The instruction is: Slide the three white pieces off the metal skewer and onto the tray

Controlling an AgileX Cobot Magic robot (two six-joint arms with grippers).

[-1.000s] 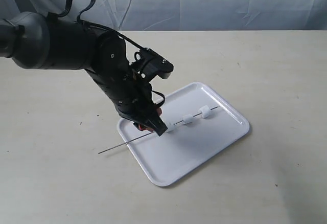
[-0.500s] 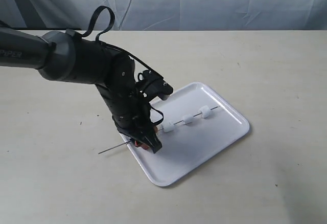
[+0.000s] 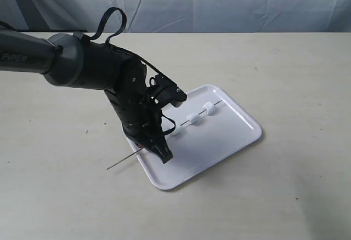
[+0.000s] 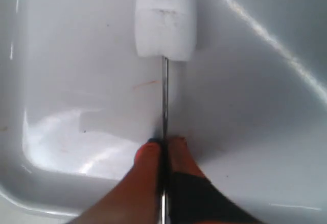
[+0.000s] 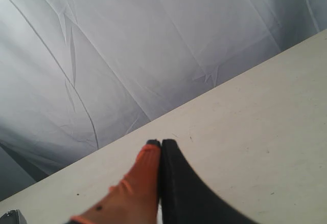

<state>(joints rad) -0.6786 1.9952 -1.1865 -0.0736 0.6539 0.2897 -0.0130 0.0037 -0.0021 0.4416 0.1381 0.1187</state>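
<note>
L gripper [image 3: 160,152] [image 4: 164,143] is clamped narrow on the metal skewer [image 3: 123,161]. Its orange + black fingertips nearly meet w/ the thin rod pinched between them, just over the near corner of the tray [image 3: 230,136]. Behind the tips, the skewer's bare tail sticks out past the tray rim, above the table [image 3: 285,75]. Ahead of the tips, the rod runs across the tray thru all three white pieces, spaced apart: 1st [image 3: 174,132] just ahead of the gripper, 2nd [image 3: 193,118] further along, 3rd [image 3: 208,107] near the far end. In the L wrist view the closest piece sits straight ahead, w/ bare rod between it and the tips. R gripper [image 5: 159,144]: fingers pressed together, holding nothing, above the table, w/ the backdrop cloth [image 5: 127,40] beyond.
</note>
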